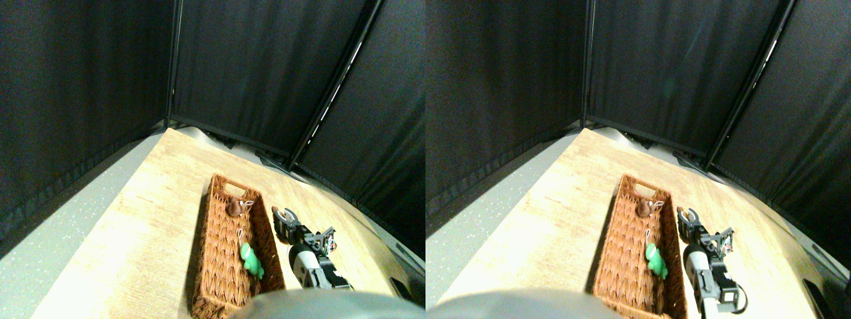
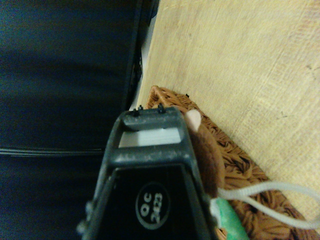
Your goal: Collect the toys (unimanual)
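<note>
Two toys lie inside wicker basket (image 1: pixel 229 266): brown toy (image 1: pixel 235 207) at far end, green toy (image 1: pixel 251 260) nearer you. Your right gripper (image 1: pixel 286 216) sits just outside basket's right wall, jaws spread, holding nothing; likely just dropped off.

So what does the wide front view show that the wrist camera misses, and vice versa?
Only the wide view: the whole wicker basket, the tool outside it beside one long wall, and the entire green toy. Only the wrist view: the tool's dark frame close up, covering much of the picture. Both: the brown toy, basket weave, wooden table and black curtain.
</note>
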### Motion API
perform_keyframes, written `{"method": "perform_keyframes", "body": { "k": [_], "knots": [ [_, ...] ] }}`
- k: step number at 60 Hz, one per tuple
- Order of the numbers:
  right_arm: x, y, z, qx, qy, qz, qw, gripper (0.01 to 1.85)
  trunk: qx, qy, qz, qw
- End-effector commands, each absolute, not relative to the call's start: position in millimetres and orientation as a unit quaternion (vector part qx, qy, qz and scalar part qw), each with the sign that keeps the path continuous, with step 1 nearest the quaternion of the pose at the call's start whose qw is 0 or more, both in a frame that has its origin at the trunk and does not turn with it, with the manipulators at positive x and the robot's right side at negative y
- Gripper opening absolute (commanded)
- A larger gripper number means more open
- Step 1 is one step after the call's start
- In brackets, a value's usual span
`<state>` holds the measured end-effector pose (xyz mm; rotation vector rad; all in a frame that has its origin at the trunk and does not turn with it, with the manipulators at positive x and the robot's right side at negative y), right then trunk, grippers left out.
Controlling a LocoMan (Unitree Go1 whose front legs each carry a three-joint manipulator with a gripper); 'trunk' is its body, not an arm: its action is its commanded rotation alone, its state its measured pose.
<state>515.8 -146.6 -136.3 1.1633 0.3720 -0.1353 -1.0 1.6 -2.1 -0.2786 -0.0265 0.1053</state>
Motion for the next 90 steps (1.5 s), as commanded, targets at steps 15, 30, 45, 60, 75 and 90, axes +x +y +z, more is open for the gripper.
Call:
{"method": "perform_keyframes", "body": {
  "k": [15,30,45,60,75,90],
  "knots": [
    [523.8,-131.9,-120.5,0.548,0.165,-0.014,0.82,0.06,-0.147,-0.014,0.076,0.9861],
    [524.1,-110.5,-117.0,0.543,0.18,0.007,0.82,0.06,-0.153,-0.014,0.078,0.985],
    [523.1,-97.0,-123.9,0.559,0.204,0.005,0.804,0.06,-0.159,-0.012,0.084,0.9836],
    [526.3,-91.6,-127.4,0.567,0.206,-0.007,0.797,0.06,-0.159,-0.011,0.084,0.9836],
    [530.0,-94.0,-126.5,0.567,0.239,-0.015,0.788,1.15,-0.155,-0.007,0.078,0.9847],
    [532.5,-102.8,-125.5,0.556,0.232,-0.011,0.798,1.29,-0.146,0.0,0.066,0.9871]
  ]
}}
